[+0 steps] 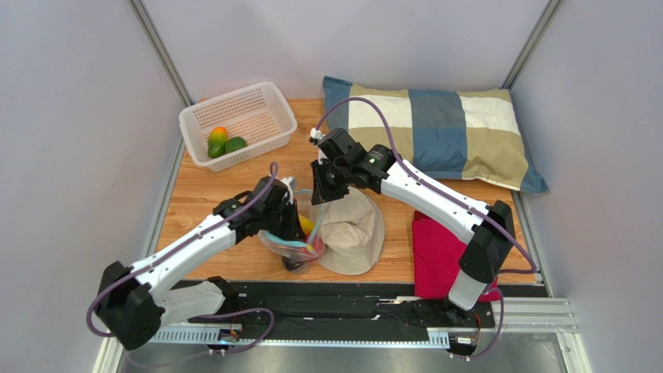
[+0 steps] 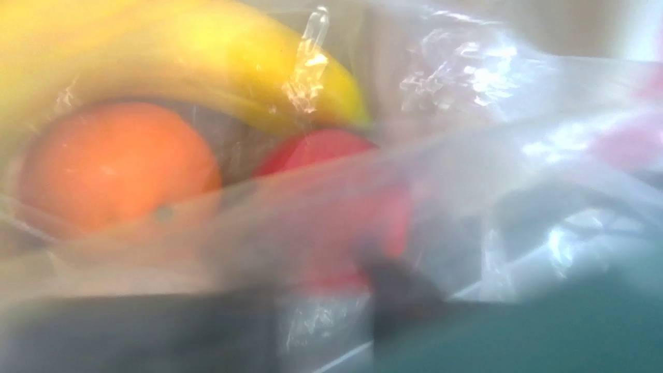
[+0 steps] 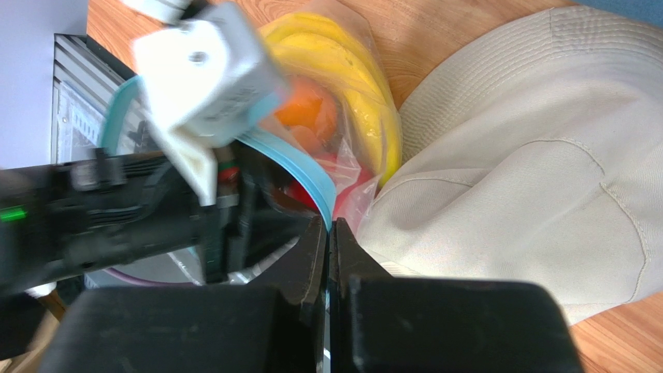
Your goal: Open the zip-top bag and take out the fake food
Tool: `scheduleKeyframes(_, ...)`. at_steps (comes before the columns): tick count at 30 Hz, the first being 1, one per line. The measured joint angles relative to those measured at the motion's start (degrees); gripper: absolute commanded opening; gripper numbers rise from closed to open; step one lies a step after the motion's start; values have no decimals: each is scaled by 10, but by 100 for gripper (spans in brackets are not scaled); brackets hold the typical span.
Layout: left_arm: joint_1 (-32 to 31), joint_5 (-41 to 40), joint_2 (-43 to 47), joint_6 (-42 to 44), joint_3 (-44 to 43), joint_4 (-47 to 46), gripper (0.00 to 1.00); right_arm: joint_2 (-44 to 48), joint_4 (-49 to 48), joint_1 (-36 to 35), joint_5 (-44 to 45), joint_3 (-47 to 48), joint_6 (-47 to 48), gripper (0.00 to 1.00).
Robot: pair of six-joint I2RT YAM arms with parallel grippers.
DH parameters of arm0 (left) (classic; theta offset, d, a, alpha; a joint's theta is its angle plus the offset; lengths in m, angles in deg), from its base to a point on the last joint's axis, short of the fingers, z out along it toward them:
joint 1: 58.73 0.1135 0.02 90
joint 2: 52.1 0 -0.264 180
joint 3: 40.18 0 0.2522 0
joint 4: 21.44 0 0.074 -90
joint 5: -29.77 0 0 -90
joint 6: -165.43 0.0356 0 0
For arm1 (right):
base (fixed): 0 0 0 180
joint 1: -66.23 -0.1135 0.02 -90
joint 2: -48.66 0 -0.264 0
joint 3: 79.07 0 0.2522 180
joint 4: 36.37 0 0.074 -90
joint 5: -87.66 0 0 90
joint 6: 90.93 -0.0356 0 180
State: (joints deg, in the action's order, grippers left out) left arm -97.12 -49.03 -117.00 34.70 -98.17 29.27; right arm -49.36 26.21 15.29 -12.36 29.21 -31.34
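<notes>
A: Right hand, state?

B: Its fingers are seen pressed together. The rim of the zip-top bag is pinched at their tips, where the light blue zip strip ends.

A: Left hand?

B: It is set inside the bag's mouth, just beside the right hand, with the strip looped around it. Its own view is filled with blurred plastic, so whether its fingers are spread or closed cannot be told.

A: Fake food?

B: Yellow bananas, an orange and a red apple are noted inside the bag, close ahead of the left hand. A green-orange mango and a green piece are recorded in the white basket, well beyond both hands.

A: Bag's place?

B: It is found between the two hands, low over the wooden surface. It is touching the brim of a beige hat, which lies beneath the right hand.
</notes>
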Motion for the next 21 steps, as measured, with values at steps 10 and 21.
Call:
scheduleKeyframes(10, -2, -53, 137, 14, -57, 58, 28, 2, -7, 0, -2, -9, 14, 0)
scheduleKeyframes(21, -2, -53, -4, 8, -67, 106, 76, 3, -11, 0, -21, -7, 10, 0)
